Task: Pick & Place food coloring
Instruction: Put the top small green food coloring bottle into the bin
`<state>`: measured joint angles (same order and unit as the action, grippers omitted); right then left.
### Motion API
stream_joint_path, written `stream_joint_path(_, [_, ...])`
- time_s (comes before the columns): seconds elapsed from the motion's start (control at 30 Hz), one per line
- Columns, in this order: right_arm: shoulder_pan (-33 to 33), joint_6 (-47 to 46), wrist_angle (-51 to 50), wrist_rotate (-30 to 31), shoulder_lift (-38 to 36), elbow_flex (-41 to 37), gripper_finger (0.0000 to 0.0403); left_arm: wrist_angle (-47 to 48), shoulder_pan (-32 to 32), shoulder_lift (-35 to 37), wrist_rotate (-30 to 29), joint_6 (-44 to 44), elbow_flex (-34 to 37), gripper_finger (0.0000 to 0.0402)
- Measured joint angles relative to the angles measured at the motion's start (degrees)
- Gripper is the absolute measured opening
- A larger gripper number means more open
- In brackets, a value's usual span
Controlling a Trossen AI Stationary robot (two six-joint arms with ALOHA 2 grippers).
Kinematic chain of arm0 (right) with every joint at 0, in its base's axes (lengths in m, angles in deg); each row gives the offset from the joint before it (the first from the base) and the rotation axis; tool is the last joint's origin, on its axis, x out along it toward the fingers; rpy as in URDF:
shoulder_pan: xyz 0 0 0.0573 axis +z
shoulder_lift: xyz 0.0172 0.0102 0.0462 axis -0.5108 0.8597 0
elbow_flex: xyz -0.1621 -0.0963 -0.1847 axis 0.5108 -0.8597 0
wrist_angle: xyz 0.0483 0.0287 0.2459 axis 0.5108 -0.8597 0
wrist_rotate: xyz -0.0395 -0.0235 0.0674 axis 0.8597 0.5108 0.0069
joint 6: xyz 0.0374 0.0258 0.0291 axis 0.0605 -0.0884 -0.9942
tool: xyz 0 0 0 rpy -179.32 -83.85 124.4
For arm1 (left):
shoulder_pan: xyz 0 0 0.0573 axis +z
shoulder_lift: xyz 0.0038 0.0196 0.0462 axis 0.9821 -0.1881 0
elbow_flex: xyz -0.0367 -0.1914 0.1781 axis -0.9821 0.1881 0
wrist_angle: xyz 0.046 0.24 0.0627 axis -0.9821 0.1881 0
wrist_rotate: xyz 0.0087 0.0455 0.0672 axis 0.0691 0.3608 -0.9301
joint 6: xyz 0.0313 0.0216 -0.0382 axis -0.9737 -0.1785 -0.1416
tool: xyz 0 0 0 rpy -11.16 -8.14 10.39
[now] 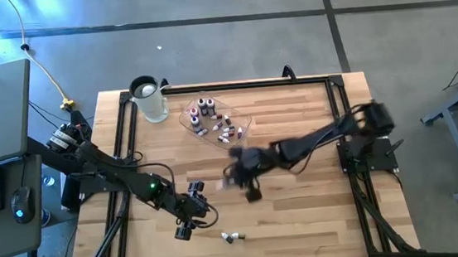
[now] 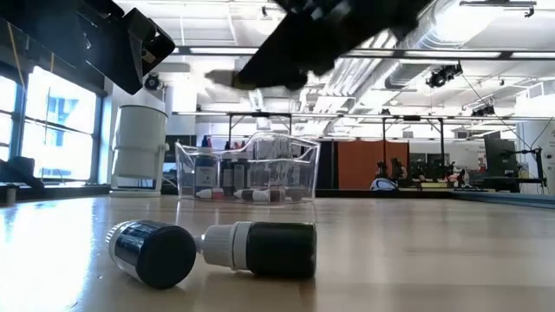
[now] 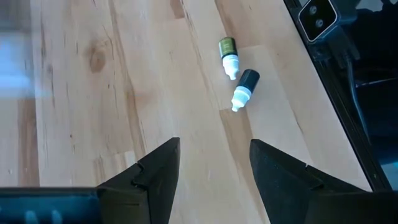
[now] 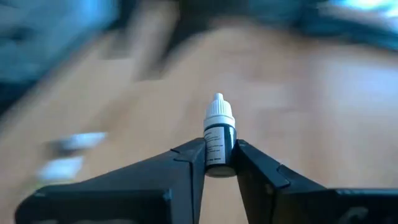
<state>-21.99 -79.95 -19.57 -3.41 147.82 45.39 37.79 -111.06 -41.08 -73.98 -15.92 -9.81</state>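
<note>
My right gripper (image 4: 219, 163) is clamped on one food coloring bottle (image 4: 219, 140); dark body, white cap, cap pointing away from my wrist; both fingers (image 4: 186, 155) press its sides; in the high view this gripper (image 1: 246, 185) hangs over the middle of the wooden table (image 1: 304, 222), arm reaching in from the right edge; motion blur smears the arm there and in the low view.

My left gripper (image 3: 214, 165) has its jaws part open, nothing between them; it sits low over the near-left part of the table (image 1: 189, 223).

Two loose bottles (image 1: 233, 237) lie on their sides near the front edge, just beside the left gripper; from the left wrist, one has an olive label (image 3: 228, 55), the other a dark body (image 3: 245, 88), both white-capped, close together, whether touching I cannot tell; in the low view they lie nearest the lens (image 2: 260, 250).

Remaining bottles (image 1: 212, 120) sit inside the clear tray (image 1: 188, 119) toward the back of the table; some upright, some lying down; caps dark, red, whitish.

White jug (image 1: 150, 99) stands just beside the tray at the back-left.
</note>
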Motion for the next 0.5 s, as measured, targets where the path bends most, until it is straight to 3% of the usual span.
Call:
stream_joint_path(0.1, [-2.6, 2.6, -4.8, 15.4, -5.9, 0.1, 0.0074, 0.0, 0.0, 0.0, 0.0, -0.2, 0.0, 0.0192])
stream_joint_path(0.2, [-6.3, 3.6, -6.1, 23.2, -9.0, 0.1, 0.0075, -0.2, 0.0, 0.0, -0.9, -1.9, 0.0, 0.0192])
stream_joint_path(0.5, [-21.0, 3.6, -9.0, 19.2, -6.8, 0.0, 0.0075, -0.7, 0.0, 0.0, -4.4, -3.0, 0.0, 0.0192])
